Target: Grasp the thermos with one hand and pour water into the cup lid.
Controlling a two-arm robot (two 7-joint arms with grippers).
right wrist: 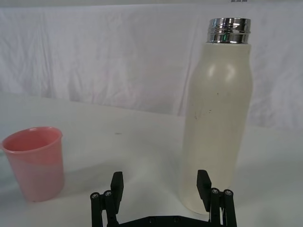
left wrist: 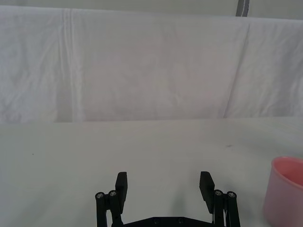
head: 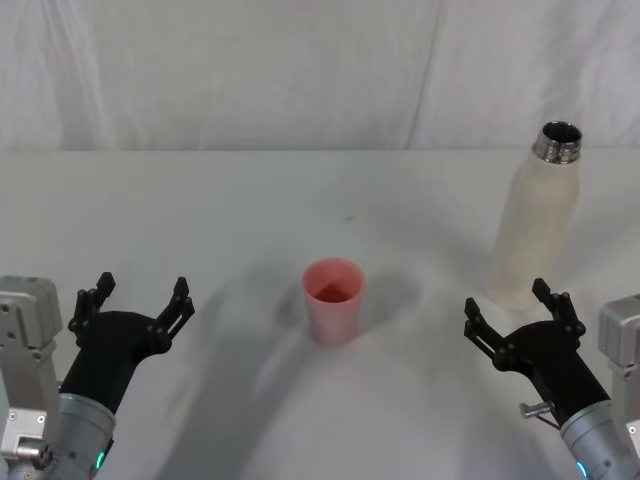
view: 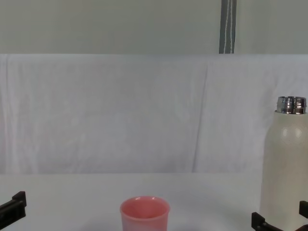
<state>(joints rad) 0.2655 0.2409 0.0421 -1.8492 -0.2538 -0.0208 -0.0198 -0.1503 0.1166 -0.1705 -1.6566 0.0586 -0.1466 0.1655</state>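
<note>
The thermos (head: pixel 535 215) stands ungrasped beyond your right tool (head: pixel 515 315), jaws wide; judge the reach first, then tip toward the cup lid (head: pixel 333 299), left tool (head: pixel 135 301) wide, idle.

The thermos (right wrist: pixel 216 123) just ahead of the right pincer (right wrist: pixel 160 185) has a matt, speckled cream body and a glossy steel neck. The cup lid (right wrist: pixel 35 161) looks matt pink plastic. The backdrop (view: pixel 120 110) is creased white cloth.
</note>
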